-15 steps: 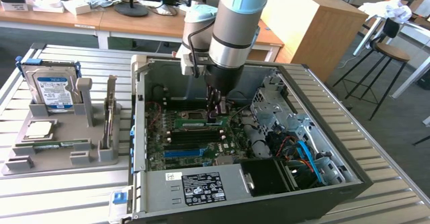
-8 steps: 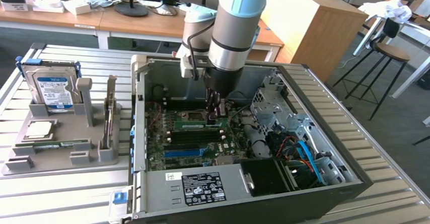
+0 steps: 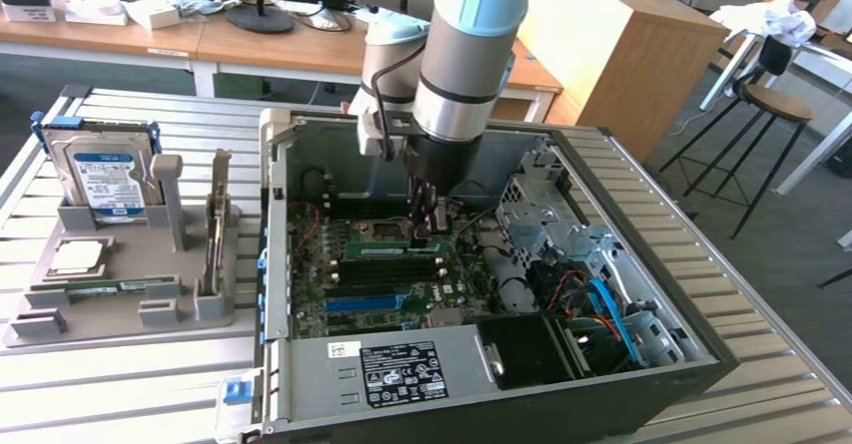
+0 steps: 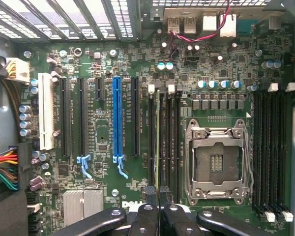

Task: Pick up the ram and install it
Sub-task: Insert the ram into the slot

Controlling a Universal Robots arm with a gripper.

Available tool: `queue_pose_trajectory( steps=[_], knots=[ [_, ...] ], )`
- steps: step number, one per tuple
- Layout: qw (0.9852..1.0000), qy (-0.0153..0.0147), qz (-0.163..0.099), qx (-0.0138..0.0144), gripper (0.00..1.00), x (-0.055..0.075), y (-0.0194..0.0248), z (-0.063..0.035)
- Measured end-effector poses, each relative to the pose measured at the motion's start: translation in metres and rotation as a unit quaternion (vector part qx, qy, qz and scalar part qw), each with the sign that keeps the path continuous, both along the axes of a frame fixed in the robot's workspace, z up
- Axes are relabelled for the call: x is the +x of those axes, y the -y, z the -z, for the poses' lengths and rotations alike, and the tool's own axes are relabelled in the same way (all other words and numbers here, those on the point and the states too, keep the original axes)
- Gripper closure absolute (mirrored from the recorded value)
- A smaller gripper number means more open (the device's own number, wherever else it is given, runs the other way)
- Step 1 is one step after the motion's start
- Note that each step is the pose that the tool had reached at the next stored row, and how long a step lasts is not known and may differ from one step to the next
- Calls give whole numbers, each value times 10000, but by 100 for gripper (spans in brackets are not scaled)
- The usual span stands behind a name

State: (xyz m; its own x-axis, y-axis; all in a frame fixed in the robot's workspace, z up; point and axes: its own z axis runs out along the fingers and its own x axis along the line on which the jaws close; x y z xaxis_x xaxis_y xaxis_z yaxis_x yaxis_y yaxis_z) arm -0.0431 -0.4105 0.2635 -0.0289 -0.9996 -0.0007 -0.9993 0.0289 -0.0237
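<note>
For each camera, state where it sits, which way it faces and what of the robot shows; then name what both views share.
Exterior view: off the arm, raised, looking down into the open computer case; the arm and shut gripper show.
Wrist view: on the wrist, facing the motherboard squarely; the black fingers show.
Shared: the motherboard, the ram on edge by the gripper, the blue slot.

The ram [image 3: 390,248] is a narrow green stick held on edge by the gripper above the black memory slots, near the exterior view's centre. From the wrist camera, the ram [image 4: 158,142] appears edge-on as a thin pale strip.
</note>
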Motion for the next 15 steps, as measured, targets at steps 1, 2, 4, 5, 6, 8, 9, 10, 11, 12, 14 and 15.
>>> queue_pose_trajectory(
  steps=[1, 2, 4, 5, 6, 8, 9, 10, 11, 12, 14, 15],
  knots=[
    [10000, 0, 0, 0, 89, 0, 6, 0],
    [10000, 0, 0, 0, 89, 0, 13, 0],
    [10000, 0, 0, 0, 89, 0, 30, 1],
    [10000, 0, 0, 0, 89, 0, 36, 0],
    [10000, 0, 0, 0, 89, 0, 38, 0],
    [10000, 0, 1, 0, 89, 0, 38, 0],
    [10000, 0, 0, 0, 89, 0, 38, 1],
    [10000, 0, 0, 0, 89, 0, 38, 4],
    [10000, 0, 0, 0, 89, 0, 39, 9],
    [10000, 0, 0, 0, 89, 0, 38, 15],
    [10000, 0, 0, 0, 89, 0, 38, 29],
    [10000, 0, 0, 0, 89, 0, 38, 36]
  ],
)
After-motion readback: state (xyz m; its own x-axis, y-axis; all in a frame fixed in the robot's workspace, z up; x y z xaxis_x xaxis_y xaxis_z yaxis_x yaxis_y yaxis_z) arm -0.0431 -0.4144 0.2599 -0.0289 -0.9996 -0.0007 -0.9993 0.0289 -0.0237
